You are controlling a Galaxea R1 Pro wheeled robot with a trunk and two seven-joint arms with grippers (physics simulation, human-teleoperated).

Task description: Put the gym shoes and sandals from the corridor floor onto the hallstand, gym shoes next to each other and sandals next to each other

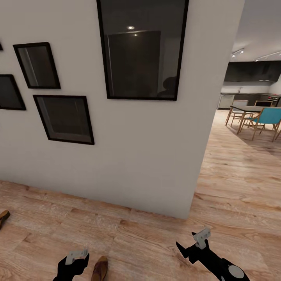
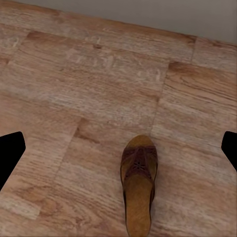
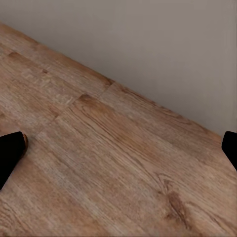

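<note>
The robot is facing a white wall (image 1: 148, 156) hung with dark framed pictures (image 1: 142, 48), and every place below is given relative to that wall. The corridor floor (image 1: 156, 234) of wood-grain planks is running along the wall's base and on past its corner toward a dining area with a blue chair (image 1: 267, 119).

One brown sandal (image 1: 100, 268) is lying flat on the floor in front of the wall, apart from its base, just beside the left gripper (image 1: 74, 262). In the left wrist view the same sandal (image 2: 138, 185) is lying sole-down with its wide patterned strap facing up, its toe pointing toward the wall; the left jaws are standing spread wide, holding nothing. A second brown sandal (image 1: 4, 217) is peeking in farther along the wall on the robot's left side, also on the floor.

The right gripper (image 1: 192, 245) is hovering over bare planks near the wall's corner, its jaws released and empty.
</note>
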